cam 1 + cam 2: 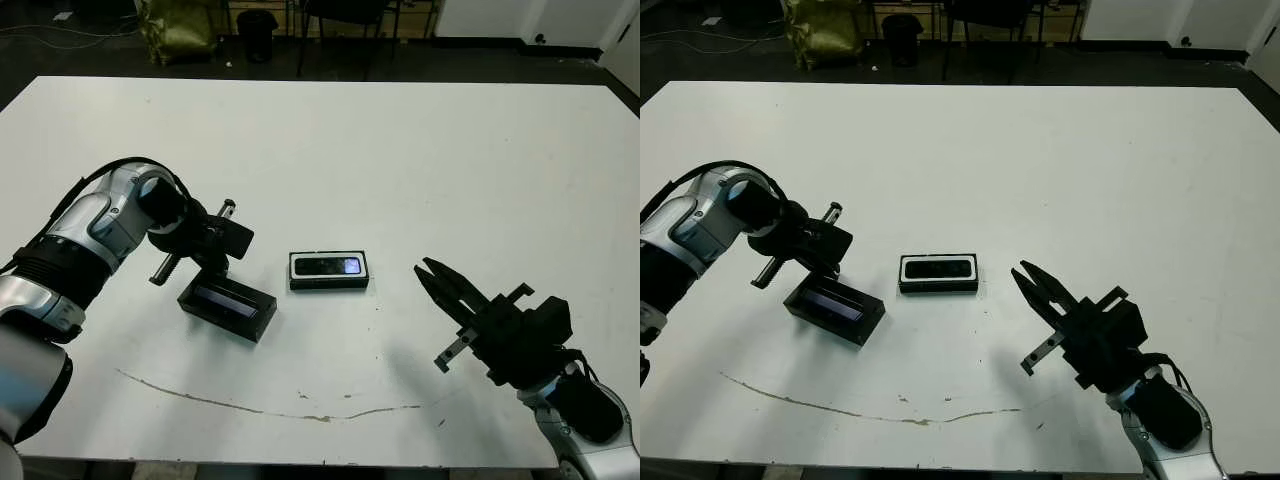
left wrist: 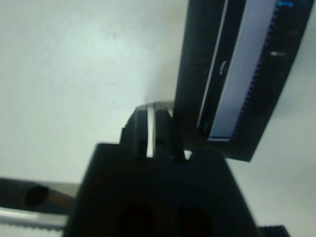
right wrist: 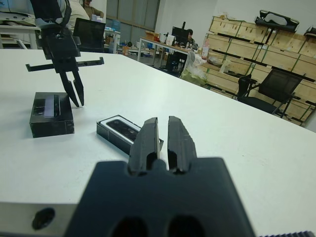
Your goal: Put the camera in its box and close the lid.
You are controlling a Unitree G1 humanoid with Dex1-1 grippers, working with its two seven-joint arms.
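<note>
Camera, the slim glossy black bar [image 1: 329,266], already lies inside the small black white-lined rectangular box [image 1: 329,271] near the centre of the head view; first half of the task looks done. Lid, a black hollow rectangular cover with a long purplish-grey reflective panel [image 1: 227,304], sits on the white desk [image 1: 400,150] just left of and slightly below the box, apart from it and at an angle, so closing is what remains. Left end effector [image 3: 76,96] at centre-left hangs low beside the lid's upper edge, fingers drawn together with only a sliver between them, clamped on nothing; whether the tips touch the lid, cannot tell. Right end effector [image 1: 432,275] hovers at lower right, well apart from the box, fingers pressed nearly together and empty, tips aimed toward the box. Thin brownish line [image 1: 250,405] runs along the desk's lower part. Judgement: lid must be picked up, squared over the box and lowered.
</note>
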